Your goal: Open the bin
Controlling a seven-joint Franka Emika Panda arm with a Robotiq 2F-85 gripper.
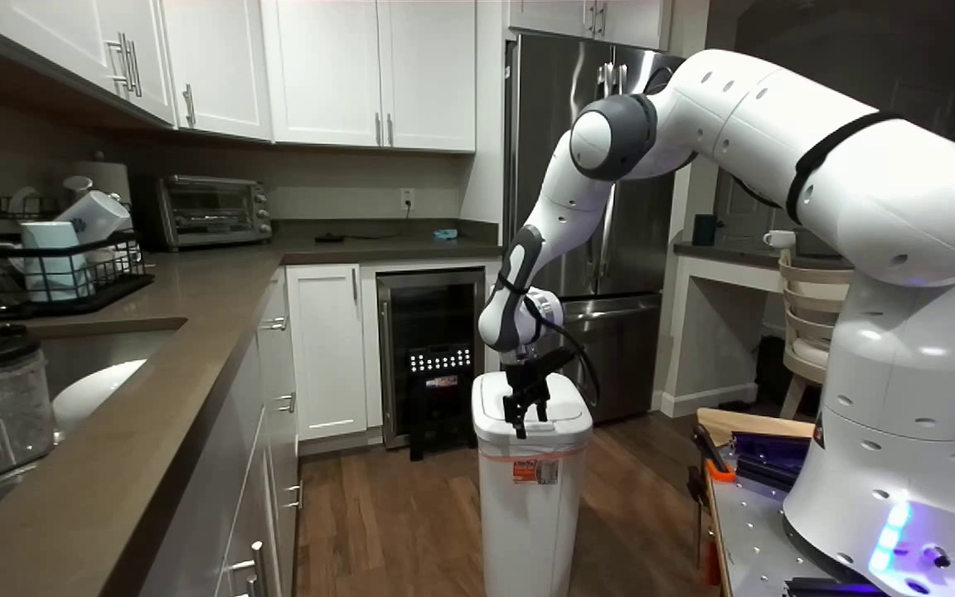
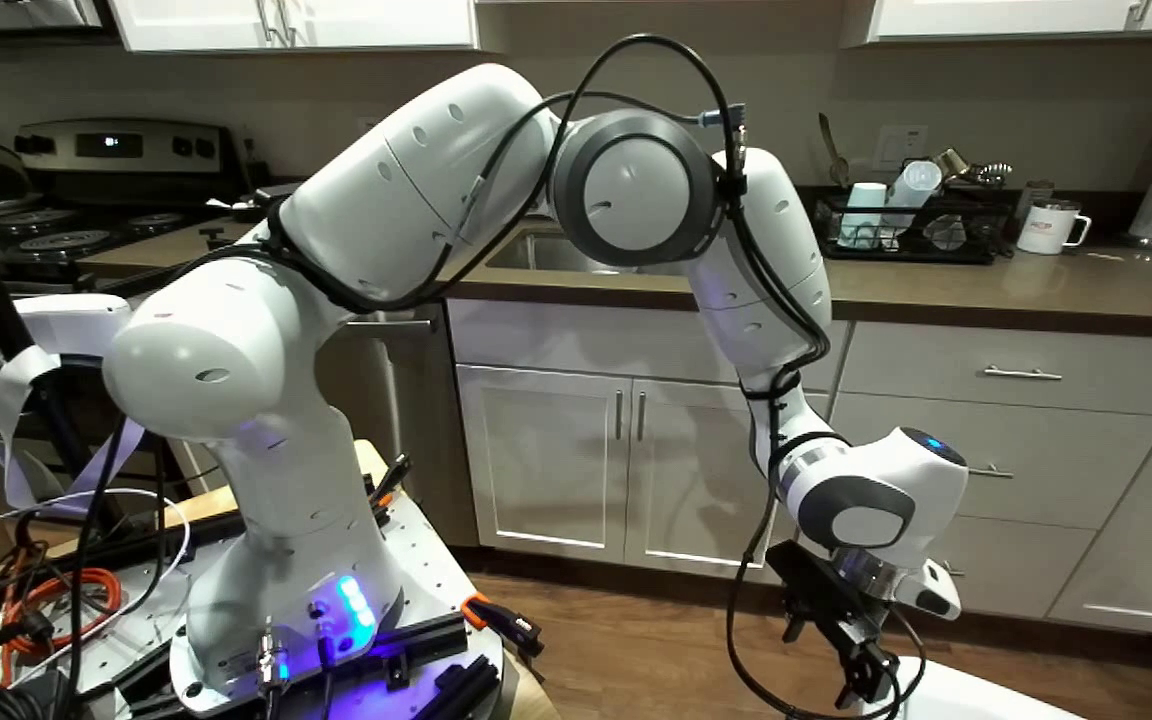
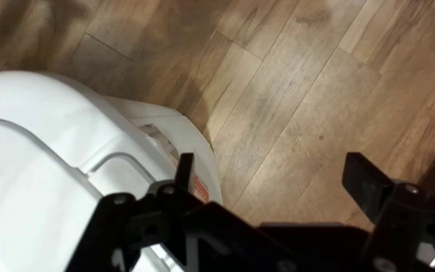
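Note:
The tall white bin [image 1: 527, 531] stands on the floor with its rounded white lid [image 1: 567, 400] shut. A red-marked label [image 1: 535, 471] is on its front. In an exterior view only part of the lid [image 2: 976, 694] shows at the bottom edge. In the wrist view the lid [image 3: 25, 196] fills the lower left, with a small tab at its front edge. My gripper [image 1: 530, 423] is open and empty, pointing down at the lid's front edge. In the wrist view the gripper [image 3: 269, 156] has one finger in front of the bin's front side and the other over the floor. Contact cannot be told.
A black-fronted cooler [image 1: 436, 356] and a steel refrigerator [image 1: 560, 191] stand behind the bin. A counter [image 1: 196, 332] with drawers runs along one side. The robot's metal table [image 1: 755, 531] stands on the other side. A black cable [image 2: 736, 600] hangs beside the gripper.

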